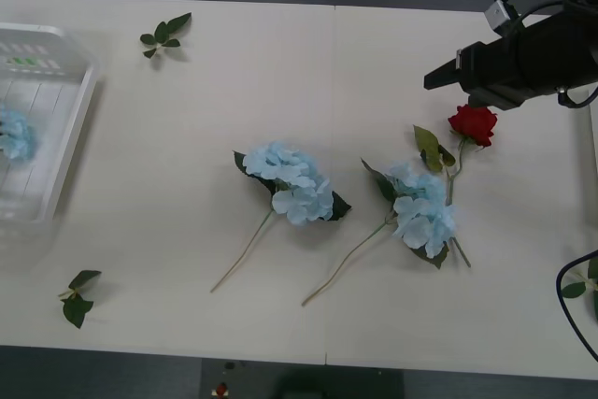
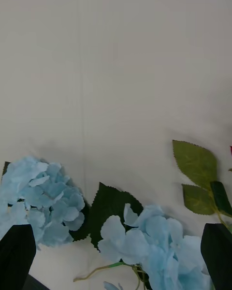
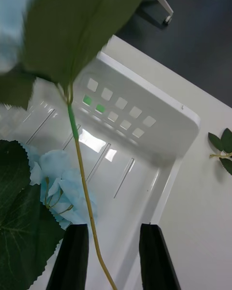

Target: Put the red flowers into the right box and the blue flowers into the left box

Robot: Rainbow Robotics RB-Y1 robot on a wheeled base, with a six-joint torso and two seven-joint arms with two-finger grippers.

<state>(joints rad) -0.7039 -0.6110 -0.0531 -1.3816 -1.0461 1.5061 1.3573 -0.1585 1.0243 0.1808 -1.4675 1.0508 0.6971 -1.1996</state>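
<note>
The left claw [image 3: 110,256] hangs over the left box [image 3: 186,125], its black fingers [image 3: 72,253] parted, a thin hydrangea stem [image 3: 82,183] running between them without clear contact. Above it hangs that stem's big green leaf [image 3: 82,24]; below it, inside the box, lies another blue flower [image 3: 65,193] (pale, fluffy). The right claw [image 2: 118,253], fingers spread wide, hovers over the counter [image 1: 280,91] above two blue flowers [image 2: 41,198] lying side by side. Just beside the nearer cluster lies a red flower [image 1: 473,123], its stem crossing under that cluster. Loose leaf sprigs [image 1: 164,35] lie farther off.
</note>
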